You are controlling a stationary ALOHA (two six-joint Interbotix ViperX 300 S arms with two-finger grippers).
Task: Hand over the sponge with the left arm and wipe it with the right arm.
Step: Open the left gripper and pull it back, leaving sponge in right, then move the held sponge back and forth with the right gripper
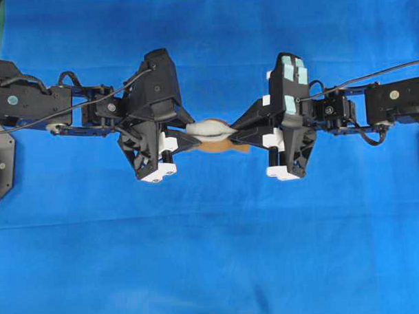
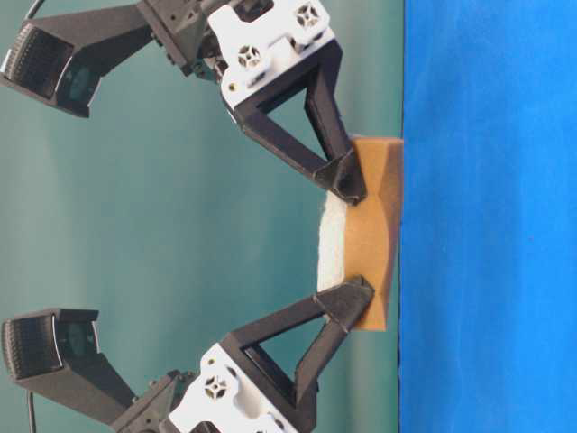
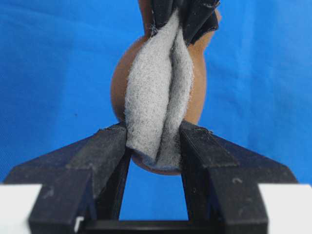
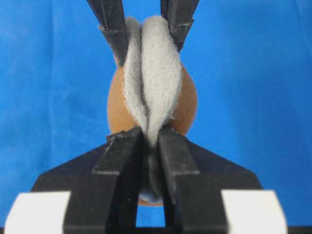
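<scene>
Handover step, mid-transfer. The blue cloth (image 1: 213, 253) lies below both arms. The left gripper (image 1: 188, 133) and right gripper (image 1: 231, 132) meet tip to tip, each with jaws clamped on an opposite end of the sponge (image 1: 210, 129), which bulges, folded, between them. Next, judged: the left jaws must part before the right arm wipes.

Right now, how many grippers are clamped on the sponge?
2. The left gripper pinches the sponge at its left end in the overhead view; the right gripper pinches its right end. Both squeeze it into a fold, held between them above the blue cloth.
</scene>
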